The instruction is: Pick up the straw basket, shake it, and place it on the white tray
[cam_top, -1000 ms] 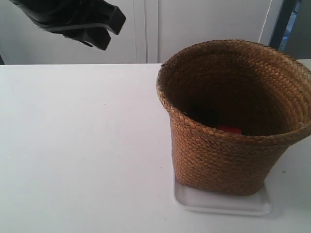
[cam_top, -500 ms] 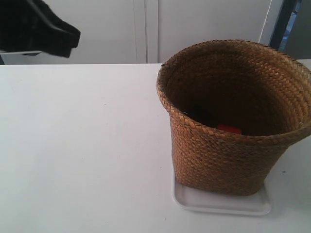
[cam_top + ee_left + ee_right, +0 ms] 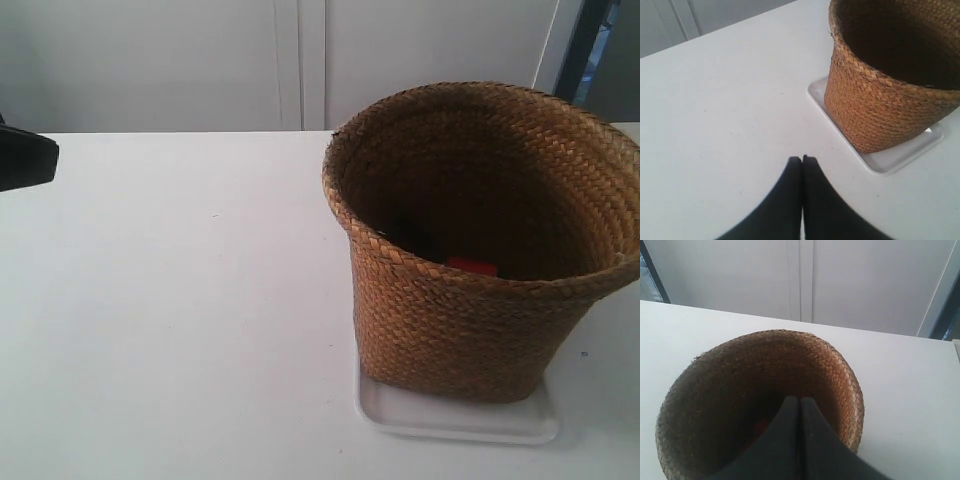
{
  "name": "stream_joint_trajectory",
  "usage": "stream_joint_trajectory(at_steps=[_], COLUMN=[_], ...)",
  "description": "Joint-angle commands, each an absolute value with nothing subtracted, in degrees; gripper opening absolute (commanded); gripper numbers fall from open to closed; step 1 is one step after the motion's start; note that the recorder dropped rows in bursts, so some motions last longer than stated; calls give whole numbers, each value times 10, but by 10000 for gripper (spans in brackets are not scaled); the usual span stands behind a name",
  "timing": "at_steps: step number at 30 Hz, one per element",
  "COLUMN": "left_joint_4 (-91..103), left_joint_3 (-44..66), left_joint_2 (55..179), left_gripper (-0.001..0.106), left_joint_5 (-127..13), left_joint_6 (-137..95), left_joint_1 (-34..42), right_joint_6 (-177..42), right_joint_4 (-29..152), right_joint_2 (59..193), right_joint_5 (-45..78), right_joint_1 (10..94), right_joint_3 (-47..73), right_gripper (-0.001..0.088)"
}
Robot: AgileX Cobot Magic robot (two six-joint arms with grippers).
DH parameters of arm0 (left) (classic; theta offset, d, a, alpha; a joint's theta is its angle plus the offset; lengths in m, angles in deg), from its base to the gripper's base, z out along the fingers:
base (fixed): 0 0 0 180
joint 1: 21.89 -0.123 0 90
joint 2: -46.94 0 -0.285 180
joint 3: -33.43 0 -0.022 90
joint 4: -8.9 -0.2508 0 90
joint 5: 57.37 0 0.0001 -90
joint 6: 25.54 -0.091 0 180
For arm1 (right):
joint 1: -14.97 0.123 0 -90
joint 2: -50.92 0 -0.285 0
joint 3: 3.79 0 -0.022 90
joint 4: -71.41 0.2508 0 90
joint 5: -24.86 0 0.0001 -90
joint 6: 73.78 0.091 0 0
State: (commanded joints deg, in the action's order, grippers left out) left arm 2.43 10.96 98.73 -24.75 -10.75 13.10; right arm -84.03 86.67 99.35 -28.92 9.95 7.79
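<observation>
- Since a second ago the arm at the exterior view's left (image 3: 25, 160) has swung from high over the far left of the table down and out to the left; only a dark end of it shows at the left edge.
- The white table (image 3: 180, 300) fills the scene, with pale cabinet panels (image 3: 300, 60) behind its far edge.
- The straw basket (image 3: 460, 330) stands upright at the right of the table, exactly where it stood a second ago. Its base rests on the white tray (image 3: 450, 420), and its flared braided rim reaches out past the tray.
- The tray lies flat on the table under the basket; only its near strip and left edge show from under the base.
- The left gripper (image 3: 802, 159) hangs over bare table, to the left of the tray and apart from it. Its fingers are pressed together with nothing between them.
- The right gripper (image 3: 800, 400) is held back from the basket's open mouth, touching neither rim nor wall. Its fingers are likewise closed tight on nothing.
- A small red object (image 3: 471, 266) lies deep inside the basket by the near wall; what it is cannot be made out.
</observation>
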Motion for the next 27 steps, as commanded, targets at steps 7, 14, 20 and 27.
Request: stream_joint_trajectory(at_steps=[7, 14, 20, 27], left_joint_4=[-10, -2, 128, 174], left_joint_3=[110, 110, 110, 110], left_joint_2=[987, 987, 987, 951], left_gripper=[0, 0, 0, 0], left_joint_5=[-277, -304, -364, -341], left_joint_6=[-143, -140, -138, -140], left_joint_1=[131, 80, -60, -166], right_joint_6=[-840, -840, -840, -840], right_joint_4=[867, 867, 867, 867], right_joint_2=[994, 994, 994, 994], right_joint_5=[-289, -289, -289, -289], right_joint_1=[99, 99, 99, 99], right_joint_3=[78, 78, 78, 78], right_gripper=[0, 0, 0, 0])
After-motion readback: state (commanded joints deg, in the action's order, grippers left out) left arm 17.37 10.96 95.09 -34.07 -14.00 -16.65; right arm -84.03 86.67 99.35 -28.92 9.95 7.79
